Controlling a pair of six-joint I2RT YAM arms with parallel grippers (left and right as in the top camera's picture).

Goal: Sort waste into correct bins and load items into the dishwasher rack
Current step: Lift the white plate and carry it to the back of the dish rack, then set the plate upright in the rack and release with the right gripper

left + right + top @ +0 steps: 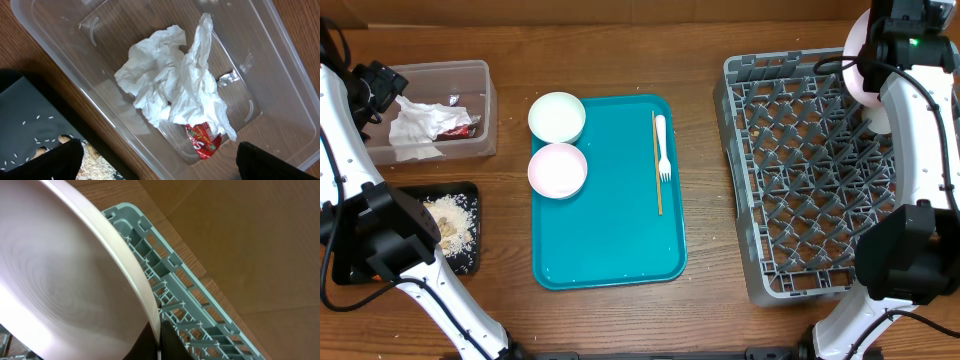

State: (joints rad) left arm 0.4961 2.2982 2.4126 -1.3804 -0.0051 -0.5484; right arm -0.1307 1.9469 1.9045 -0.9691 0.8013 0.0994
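Wooden desk (pixel 610 320), upper right of the overhead frame: the right hand (pixel 159 335) grips the white plate (pixel 860 85) nearly on edge over the far-right corner of the dishwasher rack (pixel 800 180), pegs just below. The left hand (pixel 162 161), spread wide and empty, hovers over the clear tub (pixel 480 80) at upper left, well apart.

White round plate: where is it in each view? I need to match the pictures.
Overhead: white round plate at top right, above the grey lattice dishwasher rack.
Left wrist: not in it.
Right wrist: it fills the left half.
Shared landmark: the rack's grey rim.
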